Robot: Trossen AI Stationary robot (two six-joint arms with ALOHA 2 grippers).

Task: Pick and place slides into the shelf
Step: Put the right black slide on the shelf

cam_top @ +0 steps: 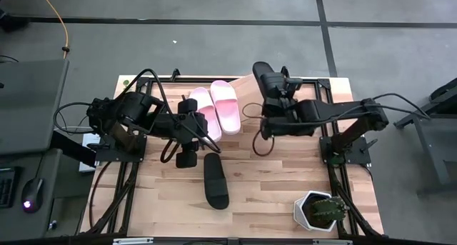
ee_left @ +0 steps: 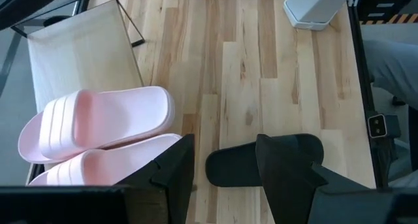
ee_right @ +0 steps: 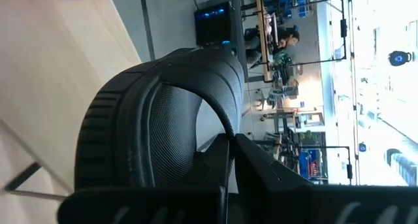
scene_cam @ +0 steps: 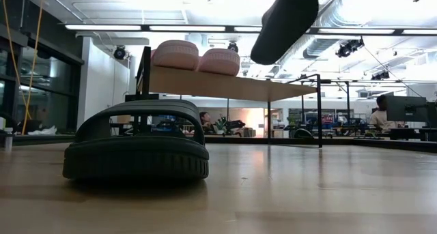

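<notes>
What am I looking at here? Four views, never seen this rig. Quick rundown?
Two robot arms at a wooden table, sorting slides onto a slanted shelf. One camera looks straight down, one sits at tabletop level, and one rides on each wrist. Two pink slides already rest on the shelf. The right gripper is shut on a black slide, lifted over the shelf's free end. The left gripper is open, hovering near the pink pair. The other black slide lies on the table. The potted cactus at the corner is a bystander.
</notes>
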